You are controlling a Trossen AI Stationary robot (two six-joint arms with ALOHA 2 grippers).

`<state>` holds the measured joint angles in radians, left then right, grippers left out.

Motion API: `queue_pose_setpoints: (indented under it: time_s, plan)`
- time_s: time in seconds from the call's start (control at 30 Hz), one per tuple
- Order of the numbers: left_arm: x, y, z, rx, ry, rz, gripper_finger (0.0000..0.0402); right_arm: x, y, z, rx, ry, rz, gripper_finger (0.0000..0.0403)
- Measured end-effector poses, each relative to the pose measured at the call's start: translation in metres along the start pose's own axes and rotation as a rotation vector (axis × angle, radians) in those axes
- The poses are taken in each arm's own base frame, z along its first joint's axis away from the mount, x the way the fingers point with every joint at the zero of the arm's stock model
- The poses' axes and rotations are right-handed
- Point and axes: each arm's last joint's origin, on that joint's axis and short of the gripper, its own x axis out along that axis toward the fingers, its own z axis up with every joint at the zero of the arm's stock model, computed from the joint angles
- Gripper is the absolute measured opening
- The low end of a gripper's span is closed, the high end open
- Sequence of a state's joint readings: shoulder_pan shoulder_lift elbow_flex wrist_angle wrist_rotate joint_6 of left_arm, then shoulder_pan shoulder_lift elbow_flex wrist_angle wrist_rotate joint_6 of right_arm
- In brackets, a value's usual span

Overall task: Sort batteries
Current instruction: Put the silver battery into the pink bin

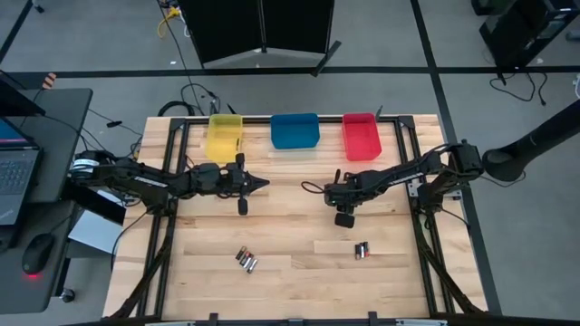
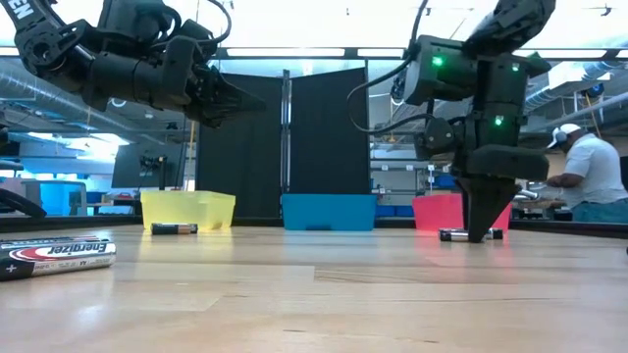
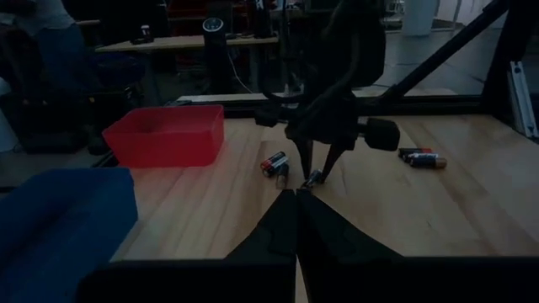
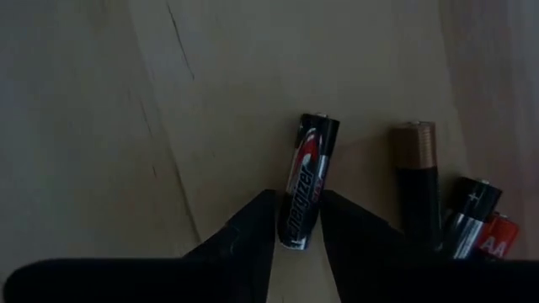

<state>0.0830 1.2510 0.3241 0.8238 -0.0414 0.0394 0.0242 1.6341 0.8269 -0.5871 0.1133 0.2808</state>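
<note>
Right end effector (image 4: pixel 298 220) astride battery (image 4: pixel 307 181) (tabletop)

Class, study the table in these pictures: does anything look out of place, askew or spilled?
Nothing is spilled or damaged. Loose batteries lie in small clusters on the table, unsorted, outside the bins. The right gripper straddles one Energizer battery.

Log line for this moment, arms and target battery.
right gripper: down at table, fingers astride Energizer battery | left gripper: shut, raised, waiting | bins: yellow, blue, red at far edge

Grey floor (image 1: pixel 109 36), black partition panels (image 1: pixel 263 27), side desk (image 1: pixel 41 136) with laptop (image 1: pixel 14 177), bright ceiling lights (image 2: pixel 324 12).
</note>
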Motion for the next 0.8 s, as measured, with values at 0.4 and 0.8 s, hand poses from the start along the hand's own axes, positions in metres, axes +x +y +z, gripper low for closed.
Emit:
queue_pose_setpoints:
  time_s: [0.4, 0.8]
  plan:
    - [0.0, 0.001, -0.001, 0.005, 0.006, 0.019, 0.0008, -0.004, 0.003, 0.004, 0.028, 0.005, 0.054, 0.0057]
    - [0.0, 0.001, -0.001, 0.009, 0.007, 0.02, 0.0008, -0.083, -0.025, 0.053, 0.178, -0.112, 0.047, 0.0057]
